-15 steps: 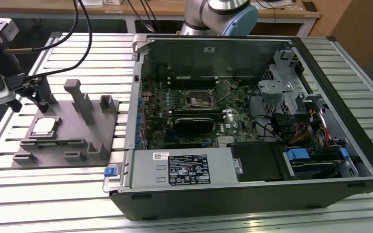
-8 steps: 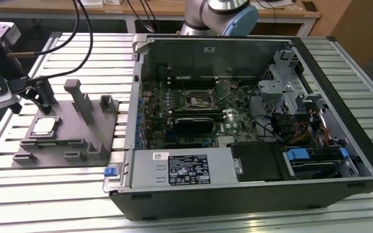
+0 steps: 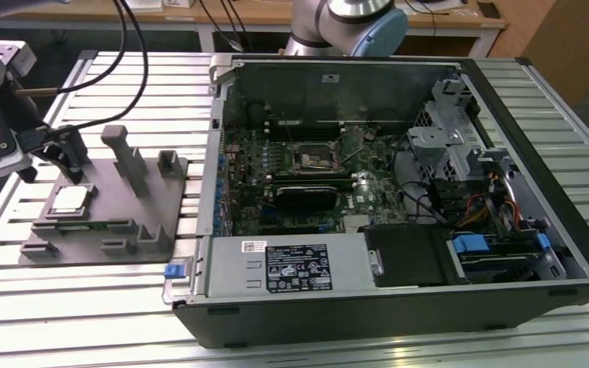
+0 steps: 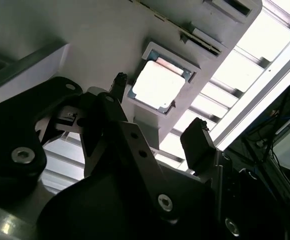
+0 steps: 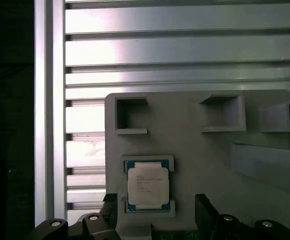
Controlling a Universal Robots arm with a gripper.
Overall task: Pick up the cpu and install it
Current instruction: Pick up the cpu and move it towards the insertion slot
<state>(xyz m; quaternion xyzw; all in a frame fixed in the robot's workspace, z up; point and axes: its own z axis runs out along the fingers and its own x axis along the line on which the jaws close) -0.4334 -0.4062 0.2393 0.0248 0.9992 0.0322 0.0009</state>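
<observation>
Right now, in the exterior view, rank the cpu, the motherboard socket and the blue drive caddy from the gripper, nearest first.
1. cpu, in the grey fixture by the gripper.
2. motherboard socket, mid-case.
3. blue drive caddy, exterior view's right.

It looked like a robotics lab. A slatted aluminium desk [image 3: 70, 307] bore an opened computer case [image 3: 376, 318] beside a grey fixture [image 3: 105, 207].

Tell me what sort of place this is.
Probably a robotics lab bench set up for PC assembly: an open computer case lies on a slatted metal table, a grey fixture beside it holds the cpu, and a wooden desk stands behind.
</observation>
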